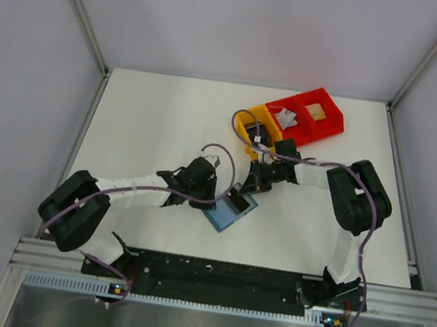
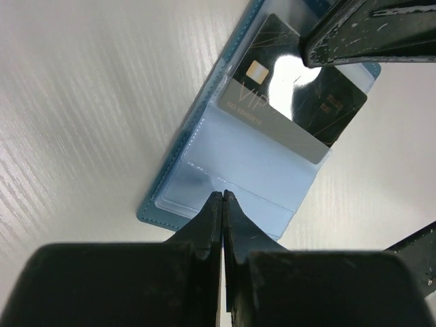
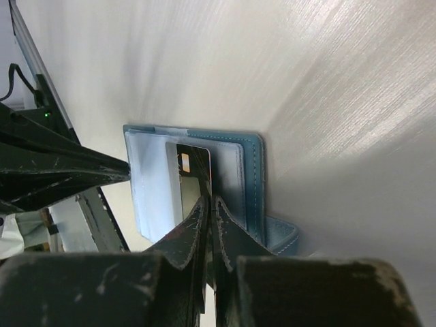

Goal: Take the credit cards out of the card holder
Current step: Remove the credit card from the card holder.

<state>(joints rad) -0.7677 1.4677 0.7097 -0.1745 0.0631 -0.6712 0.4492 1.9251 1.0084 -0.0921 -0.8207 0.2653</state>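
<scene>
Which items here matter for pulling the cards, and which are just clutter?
Job: card holder, dark card in its sleeve, right gripper pinching that card, left gripper shut at the holder's edge.
Lying about: red bin, yellow bin.

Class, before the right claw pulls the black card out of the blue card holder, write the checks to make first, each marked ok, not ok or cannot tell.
1. Right claw shut on the black card: ok.
2. Left claw shut, tips on the card holder: ok.
3. Card holder open on the table: ok.
4. Part of the card sticking out of the holder: ok.
5. More cards inside the holder: cannot tell.
</scene>
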